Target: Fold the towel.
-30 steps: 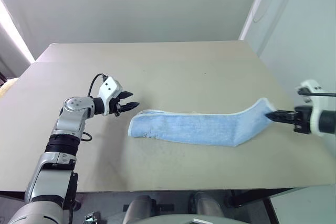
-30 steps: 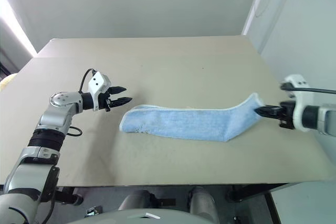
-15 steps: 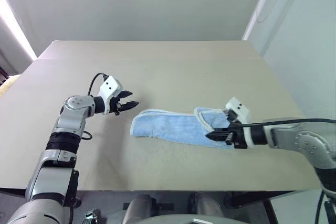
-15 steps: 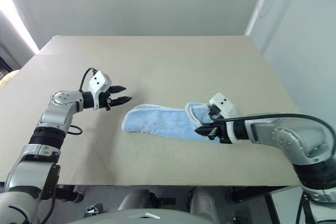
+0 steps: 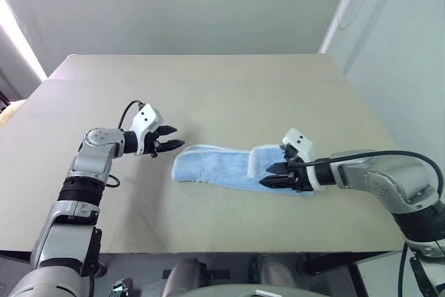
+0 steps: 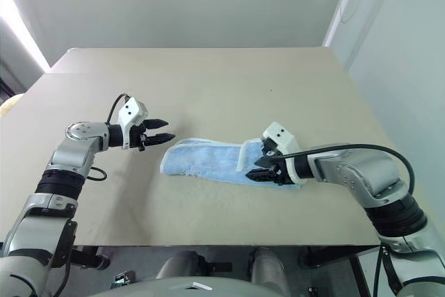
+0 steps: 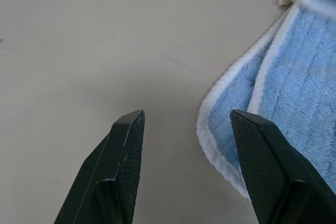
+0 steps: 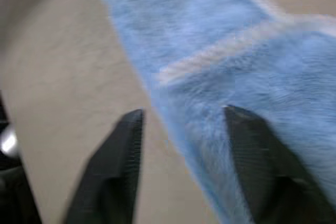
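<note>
Towel (image 5: 221, 168) first: the light blue terry strip lies on the near middle of the tan table (image 5: 229, 95), running left to right, with its right end doubled back over itself so a whitish hemmed edge crosses the top of the strip. The right gripper (image 5: 272, 175) sits at that folded right end, its two black fingers spread apart and pointing left, low over the cloth; in the right wrist view the fingers (image 8: 114, 166) stand wide with blue pile and a pale hem between and beyond them, and nothing pinched. I cannot tell whether the fingertips touch the fabric or float just over it. Behind it the grey arm reaches in from the near right edge of the table, a black cable looping along it. The left gripper (image 5: 170, 139) hangs just beside the towel's left end, apart from it, pointing right and a bit downward with its fingers parted and nothing between them; in the left wrist view one finger (image 7: 126, 153) is over bare tabletop and the other is over the rounded white-hemmed end of the cloth. Its arm comes in from the near left. The far half of the table is plain tan surface, backed by a pale wall.
</note>
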